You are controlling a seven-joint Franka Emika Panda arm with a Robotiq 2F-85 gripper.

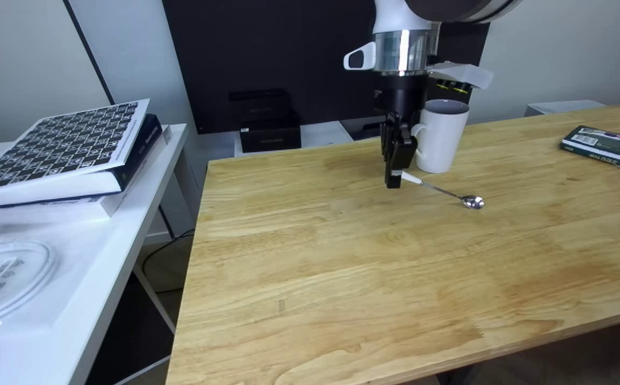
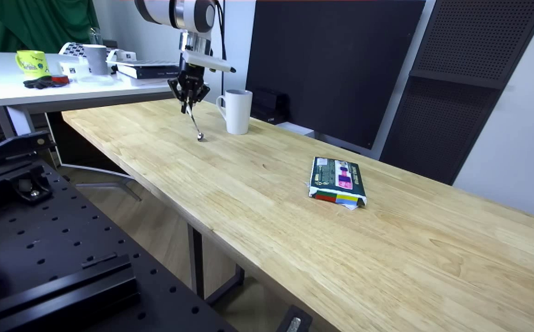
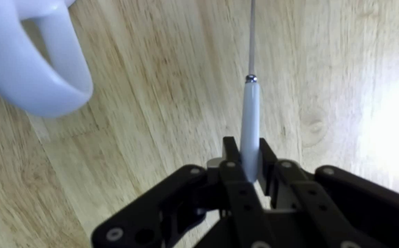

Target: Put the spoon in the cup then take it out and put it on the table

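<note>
My gripper (image 1: 393, 181) is shut on the white handle of the spoon (image 1: 441, 190), just above the table (image 1: 342, 267). In the wrist view the fingers (image 3: 244, 148) pinch the spoon (image 3: 250, 113) on both sides, and its thin silver stem runs off the top edge. The spoon slopes down from the fingers to its shiny bowl. The bowl touches the wood. The white cup (image 1: 441, 141) stands upright beside the gripper, empty of the spoon. In both exterior views it is close by, also here (image 2: 238, 112). Its loop handle (image 3: 17, 65) shows in the wrist view.
A dark green package (image 2: 338, 177) lies further along the table. A white side table (image 1: 101, 240) holds stacked books (image 1: 63, 155). A yellow mug (image 2: 33, 63) and a grey cup (image 2: 96, 59) stand on it. A black panel (image 2: 336, 64) stands behind the table.
</note>
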